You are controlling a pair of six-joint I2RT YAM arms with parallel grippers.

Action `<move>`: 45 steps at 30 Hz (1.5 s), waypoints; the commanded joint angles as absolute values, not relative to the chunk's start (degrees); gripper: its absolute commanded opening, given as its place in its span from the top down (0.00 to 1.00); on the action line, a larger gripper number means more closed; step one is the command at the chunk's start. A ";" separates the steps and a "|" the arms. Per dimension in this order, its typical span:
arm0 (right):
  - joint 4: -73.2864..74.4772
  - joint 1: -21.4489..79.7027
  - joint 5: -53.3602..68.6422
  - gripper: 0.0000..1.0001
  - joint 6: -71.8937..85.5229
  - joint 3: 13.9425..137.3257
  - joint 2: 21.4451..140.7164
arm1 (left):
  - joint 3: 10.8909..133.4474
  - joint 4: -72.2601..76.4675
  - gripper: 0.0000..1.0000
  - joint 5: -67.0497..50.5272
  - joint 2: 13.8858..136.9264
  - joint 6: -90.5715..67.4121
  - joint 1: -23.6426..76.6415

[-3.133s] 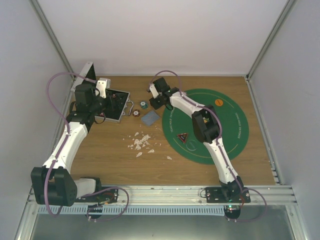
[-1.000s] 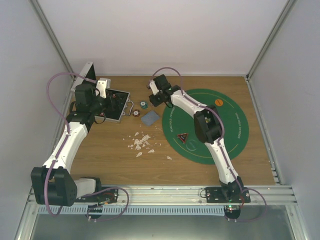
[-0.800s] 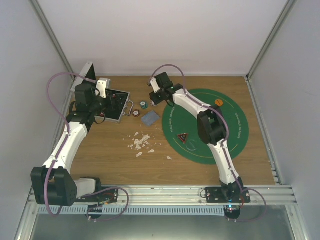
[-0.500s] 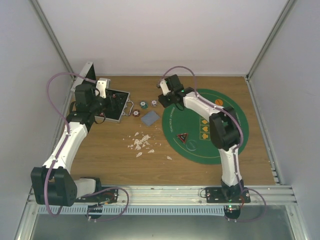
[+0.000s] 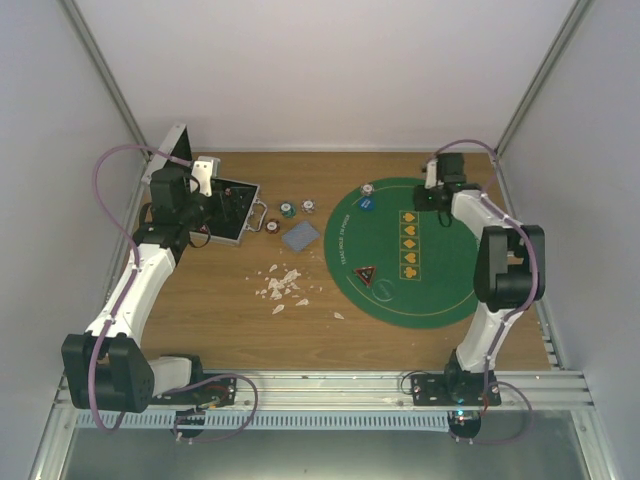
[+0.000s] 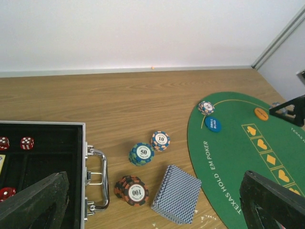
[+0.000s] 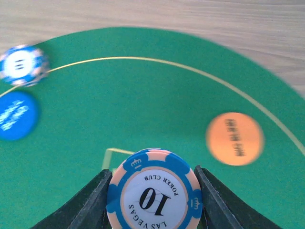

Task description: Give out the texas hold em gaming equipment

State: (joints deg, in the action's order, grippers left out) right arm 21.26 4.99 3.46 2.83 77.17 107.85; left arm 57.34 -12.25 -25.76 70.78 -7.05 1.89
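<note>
Your wooden table (image 5: 230, 330) carries the round green Texas Hold'em mat (image 5: 440, 300) on its right half. An open aluminium case (image 6: 85, 157) sits at the far left, with red dice (image 6: 26, 142) in its black lining.

Your left gripper (image 5: 226, 208) hovers over the case's right side with its jaws spread wide and nothing between them. Your right gripper (image 5: 436, 197) reaches over the mat's far right part and is clamped by the edges on a blue-and-peach "10" poker chip (image 7: 155, 191). That chip does not touch the felt.

The blue-backed card deck (image 6: 176, 193) lies on bare wood between the case and the mat. Three chip stacks sit around it:
- The red-black "100" stack (image 6: 132, 190) is just left of the deck, by the case handle.
- The blue-green "50" stack (image 6: 142, 153) is farther back.
- The "10" stack (image 6: 160, 140) is just beside the "50" stack, on its right.

On the mat's far left edge lies a small stack of "10" chips (image 6: 206, 107), with the blue "small blind" button (image 6: 213, 124) just nearer. The orange button (image 7: 234, 138) lies on the felt beside your held chip. The red-black triangular token (image 5: 367, 275) rests on the mat's near left part. White scraps (image 5: 282, 285) are scattered on the wood nearer than the deck.
</note>
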 commanded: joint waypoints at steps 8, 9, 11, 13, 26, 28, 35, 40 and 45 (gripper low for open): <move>17.16 -9.20 5.16 0.62 4.00 78.81 110.71 | 59.41 -11.66 0.02 -23.63 69.83 -6.05 2.28; 17.08 -10.03 5.65 0.62 3.97 78.94 111.29 | 59.41 -11.69 0.02 -23.56 69.80 -6.00 2.27; 17.05 -11.61 6.41 0.62 4.09 79.53 112.56 | 59.41 -11.69 0.02 -23.67 69.89 -6.06 2.28; 17.30 -12.59 7.63 0.62 4.13 80.31 113.99 | 59.41 -11.68 0.02 -23.81 70.08 -6.00 2.29; 19.81 -13.07 7.74 0.62 3.54 88.99 122.50 | 59.43 -11.87 0.02 -23.63 70.31 -5.91 2.29; 20.56 -13.05 8.03 0.61 3.40 90.83 124.08 | 59.50 -11.93 0.02 -23.46 70.42 -5.97 2.29; 21.95 -13.06 9.20 0.61 2.99 95.00 127.56 | 59.66 -12.10 0.02 -23.54 70.95 -5.81 2.29; 22.23 -13.04 9.31 0.60 2.90 95.05 128.31 | 59.70 -12.11 0.02 -23.43 70.99 -5.85 2.27; 23.12 -13.05 8.90 0.58 2.85 96.00 129.72 | 59.67 -12.23 0.02 -23.26 71.10 -5.85 2.29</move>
